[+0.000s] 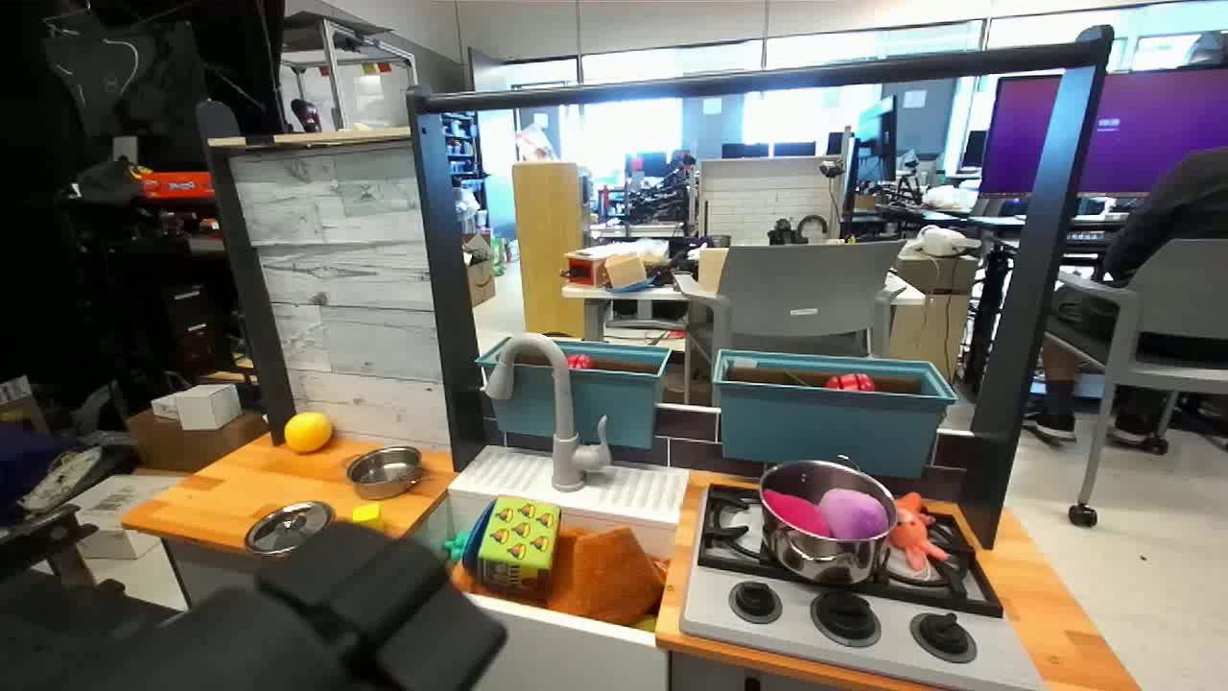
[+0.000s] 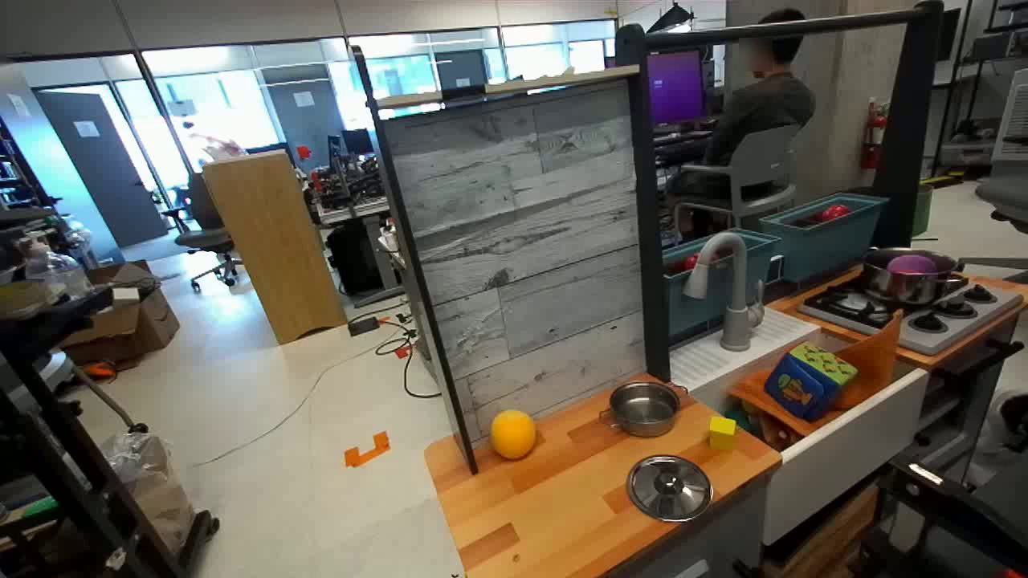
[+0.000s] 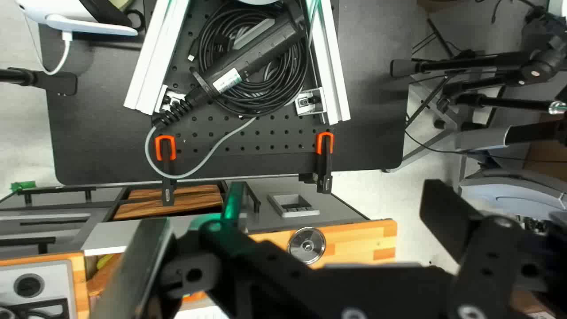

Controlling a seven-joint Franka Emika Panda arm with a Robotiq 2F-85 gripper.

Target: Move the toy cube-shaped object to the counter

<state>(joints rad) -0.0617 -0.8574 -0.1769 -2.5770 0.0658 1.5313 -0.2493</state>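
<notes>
A flat, light-brown wooden desk adjoins a white rectangular sink. In the wrist view, the black two-fingered end effector is spread wide. On orange-brown cloth in the sink, a green-and-blue patterned, cube-shaped toy sits tilted.

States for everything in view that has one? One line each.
gripper: open, holding nothing
patterned toy cube: tilted, in the sink
lid: off, flat on the counter, knob up
small metal pan: upright, uncovered
yellow block: on the counter
yellow ball: on the counter
pot: on the stove, uncovered, pink item and purple item inside
stove knobs: settings unreadable
faucet: no water visible
monitor: lit, purple
</notes>
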